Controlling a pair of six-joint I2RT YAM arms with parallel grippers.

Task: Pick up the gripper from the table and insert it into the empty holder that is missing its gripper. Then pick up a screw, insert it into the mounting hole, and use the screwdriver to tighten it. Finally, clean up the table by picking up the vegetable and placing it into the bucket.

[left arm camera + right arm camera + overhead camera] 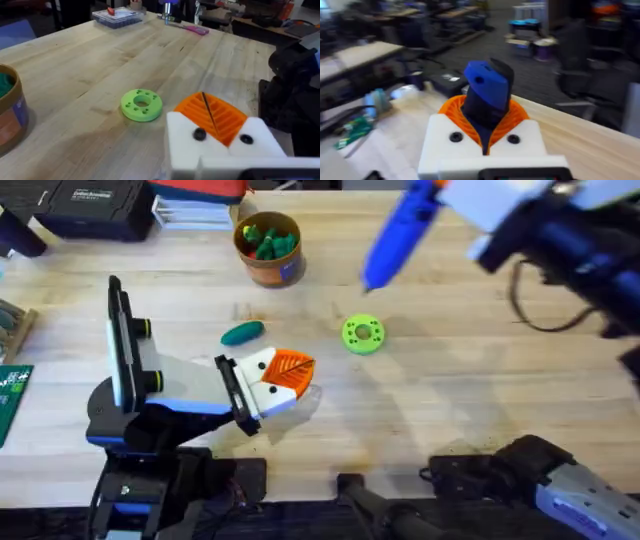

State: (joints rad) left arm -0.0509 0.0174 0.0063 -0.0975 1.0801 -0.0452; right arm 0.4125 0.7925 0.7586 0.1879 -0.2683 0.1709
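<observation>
Two arms are working over the table [480, 380]. Raised above the far right side, the right gripper [487, 135] is clamping the screwdriver [400, 232]. Over the middle of the table, the left gripper [285, 380] is held still with pads pressed together, holding nothing. Just beyond it, the vegetable [242, 332] is lying near the green disc [362, 334], with the bucket [268, 250] toward the far edge.

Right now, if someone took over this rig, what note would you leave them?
Left tool: shut, low over the table, near the vegetable.
Right tool: shut on the screwdriver, raised above the table.
The vegetable lies on the table, between the bucket and the left tool; the green disc lies beside it.
Done: screwdriver in hand. I cannot tell whether the fingertip and screw are fitted.
Left: vegetable into the bucket.
</observation>
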